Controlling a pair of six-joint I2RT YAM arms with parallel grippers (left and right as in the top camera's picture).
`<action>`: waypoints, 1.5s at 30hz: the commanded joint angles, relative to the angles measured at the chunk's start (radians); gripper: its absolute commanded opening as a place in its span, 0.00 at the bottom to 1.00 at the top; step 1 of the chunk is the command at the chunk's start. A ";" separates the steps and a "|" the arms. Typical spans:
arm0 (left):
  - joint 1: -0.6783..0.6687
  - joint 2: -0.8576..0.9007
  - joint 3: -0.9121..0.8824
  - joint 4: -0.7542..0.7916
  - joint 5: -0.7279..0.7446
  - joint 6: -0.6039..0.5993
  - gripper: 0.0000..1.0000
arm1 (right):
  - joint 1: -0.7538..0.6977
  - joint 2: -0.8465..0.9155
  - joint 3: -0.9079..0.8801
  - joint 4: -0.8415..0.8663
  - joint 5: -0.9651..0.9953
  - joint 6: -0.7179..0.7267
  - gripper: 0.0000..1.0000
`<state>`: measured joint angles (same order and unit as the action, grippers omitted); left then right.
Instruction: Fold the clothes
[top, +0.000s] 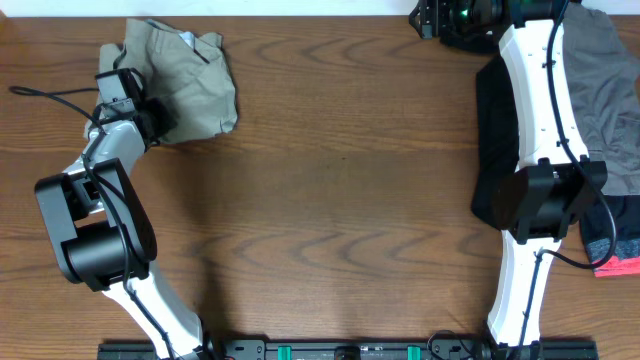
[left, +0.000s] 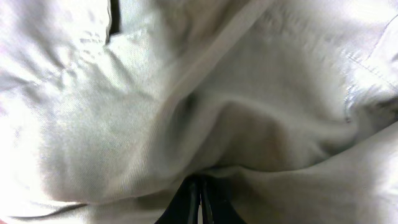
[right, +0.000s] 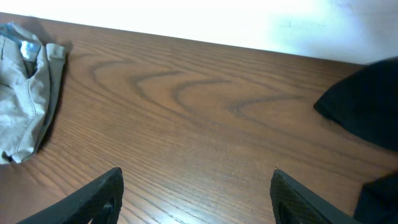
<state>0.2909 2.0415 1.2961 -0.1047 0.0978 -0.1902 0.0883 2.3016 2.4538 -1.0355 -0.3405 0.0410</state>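
Your left gripper (left: 199, 190) is pinched shut on a fold of the crumpled shorts (top: 185, 85) at the far left of the table (top: 350, 200). Your right gripper (right: 197, 180) gapes wide, empty. You seem to be at the first grasp; next, let go of the shorts.

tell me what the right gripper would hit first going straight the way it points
Likely just the bare table: between the open fingers of the right gripper lies only wood. The clothes sit off left, the black garment off right. Depth is unclear.
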 joint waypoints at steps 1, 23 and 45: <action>0.000 0.014 0.001 0.020 -0.005 0.017 0.06 | 0.018 0.013 -0.001 0.003 0.000 -0.013 0.73; 0.000 -0.572 0.006 -0.320 0.044 0.024 0.98 | -0.045 -0.175 0.000 0.005 0.159 -0.014 0.99; -0.024 -1.105 0.006 -0.768 0.043 0.021 0.98 | -0.109 -0.525 0.000 -0.235 0.224 -0.060 0.99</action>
<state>0.2710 0.9627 1.2976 -0.8715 0.1352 -0.1791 -0.0109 1.8698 2.4500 -1.2732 -0.1368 0.0086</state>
